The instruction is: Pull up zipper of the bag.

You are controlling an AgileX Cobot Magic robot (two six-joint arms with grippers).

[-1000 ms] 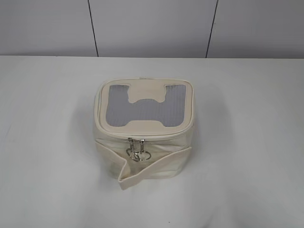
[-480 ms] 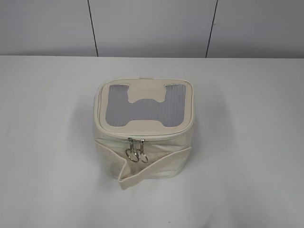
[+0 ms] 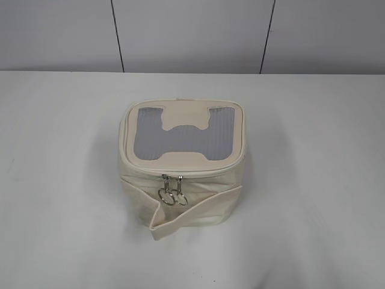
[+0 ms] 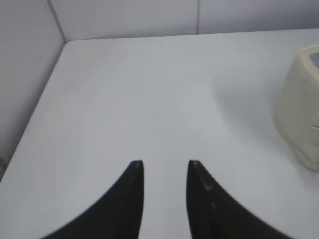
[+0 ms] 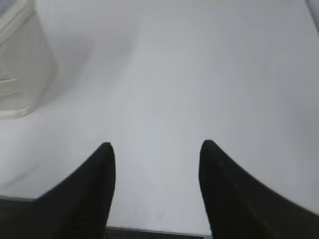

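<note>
Bag (image 3: pixel 182 165) sits upright mid-table, slightly nearer the far edge, well apart from every table (image 3: pixel 313 180) edge; bare tabletop all round it. Left gripper (image 4: pixel 165 164) is over bare table at the near left, fingers apart, holding nothing; bag just clips the right edge of that view. Right gripper (image 5: pixel 157 145) is spread wide, empty, above bare table; bag cut off at top left, blurred. Neither gripper shows in the exterior view. Zipper (image 3: pixel 180 173) runs along the lid rim; both metal sliders sit together on the near face, ring pulls hanging down. Strap (image 3: pixel 195 212) crosses the near face, left end folded outward.
</note>
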